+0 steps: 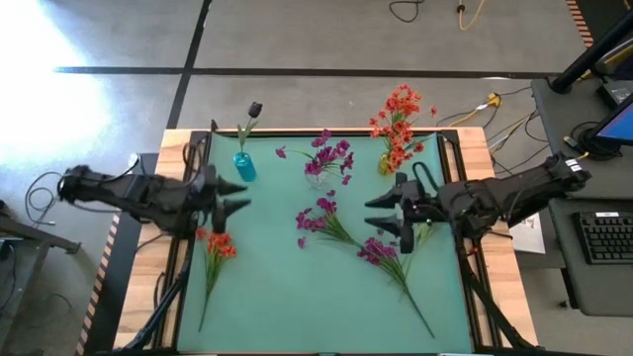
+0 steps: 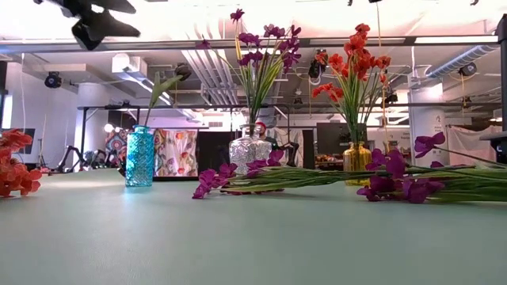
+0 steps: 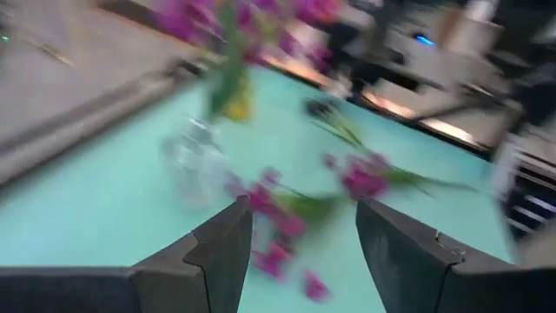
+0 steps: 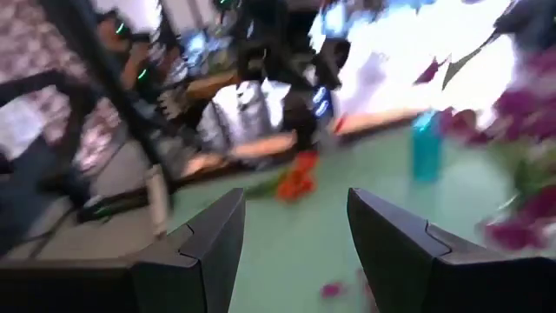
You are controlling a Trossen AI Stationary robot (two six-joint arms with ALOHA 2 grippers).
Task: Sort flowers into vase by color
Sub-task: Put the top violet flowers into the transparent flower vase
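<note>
Three vases stand at the mat's far edge: a blue vase (image 1: 244, 165) with a dark bud stem, a clear vase (image 1: 321, 170) with magenta flowers, a yellow vase (image 1: 388, 161) with orange-red flowers. Two magenta stems (image 1: 326, 221) (image 1: 391, 262) lie flat mid-mat. An orange-red stem (image 1: 215, 259) lies near the left edge. My left gripper (image 1: 237, 195) is open above the mat's left side, holding nothing. My right gripper (image 1: 381, 214) is open at the right, above the magenta stems. In the low view, the left gripper (image 2: 99, 20) shows high up.
The green mat (image 1: 297, 297) has bare room at its near half. Wooden table edges and dark rails flank it. Cables lie on the floor beyond the far edge; a keyboard (image 1: 605, 235) sits off to the right.
</note>
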